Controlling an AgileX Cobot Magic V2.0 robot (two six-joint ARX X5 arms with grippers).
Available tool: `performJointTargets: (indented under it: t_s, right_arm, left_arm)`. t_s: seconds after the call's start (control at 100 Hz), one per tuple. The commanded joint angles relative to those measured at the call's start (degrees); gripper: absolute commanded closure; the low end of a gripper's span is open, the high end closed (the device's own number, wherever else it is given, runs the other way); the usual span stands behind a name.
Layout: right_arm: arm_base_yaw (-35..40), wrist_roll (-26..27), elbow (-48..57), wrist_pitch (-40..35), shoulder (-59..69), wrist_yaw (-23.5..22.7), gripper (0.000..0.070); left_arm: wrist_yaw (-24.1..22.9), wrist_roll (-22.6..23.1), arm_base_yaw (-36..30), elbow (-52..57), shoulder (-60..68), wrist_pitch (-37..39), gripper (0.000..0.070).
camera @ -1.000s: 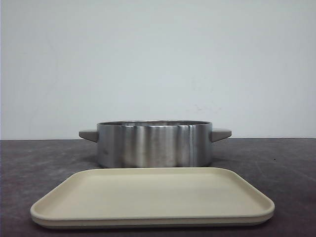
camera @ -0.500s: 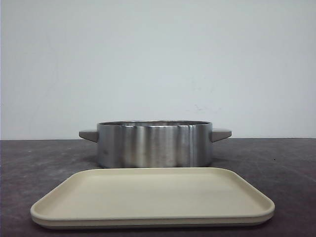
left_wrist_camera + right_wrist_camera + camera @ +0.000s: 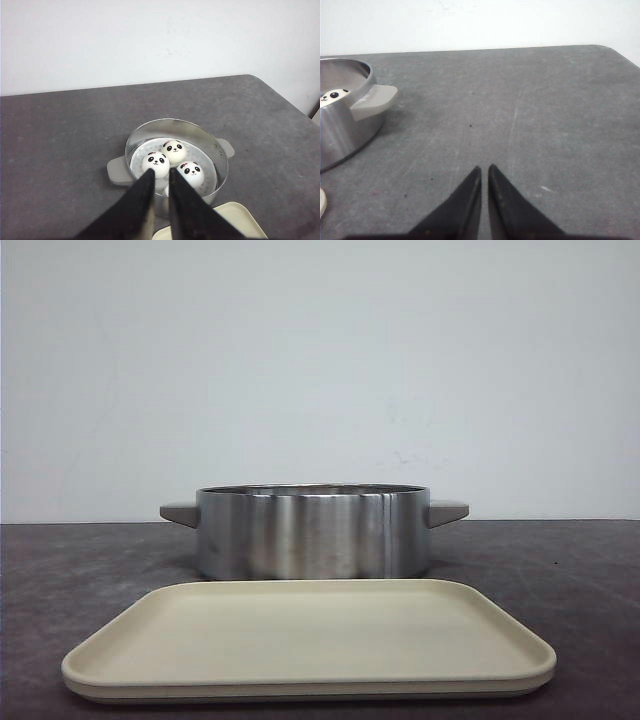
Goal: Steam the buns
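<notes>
A steel steamer pot [image 3: 176, 165] held the buns [image 3: 173, 161], beyond an empty cream tray [image 3: 310, 640]. The left gripper [image 3: 160, 176], tips pressed together, hovered nearest above them; the right gripper [image 3: 485, 172], likewise closed, sat aside.

A steel pot [image 3: 314, 532] stands on the dark table [image 3: 70, 570], toward its far edge, with a grey handle [image 3: 179, 513] sticking out on the left and another on the right [image 3: 448, 511]. Just in front of it, at the near edge, a shallow cream tray [image 3: 308, 640] lies flat, wider than the pot. A pale wall [image 3: 320, 360] rises behind the table.
</notes>
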Motion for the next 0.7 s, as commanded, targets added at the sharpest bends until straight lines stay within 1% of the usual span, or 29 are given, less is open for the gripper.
performJointTargets:
  t_s: [0.0,0.34,0.51,0.61,0.69]
  right_arm:
    - [0.04,0.35,-0.17,0.66,-0.02,0.02,0.0682]
    - [0.04,0.35,-0.17,0.66,-0.02,0.02,0.0682]
    - [0.04,0.35,-0.17,0.66,-0.02,0.02,0.0682]
    - [0.04,0.35,-0.17,0.66,-0.02,0.04,0.0682]
    - [0.04,0.35,-0.17,0.66,-0.02,0.04,0.0682]
  left_arm:
    - [-0.26,-0.35,-0.24,0.66,0.26,0.83,0.07]
    - [-0.26,-0.17,-0.22,0.66,0.24,0.46,0.07]
    - [-0.33,2.99,0.07,0.09,-0.13,0.42,0.07]
    - [-0.24,5.88,2.45,-5.11,-1.33,6.08,0.07]
    - [2.05,5.64,6.16,-13.55,-4.15,14.58,0.07]
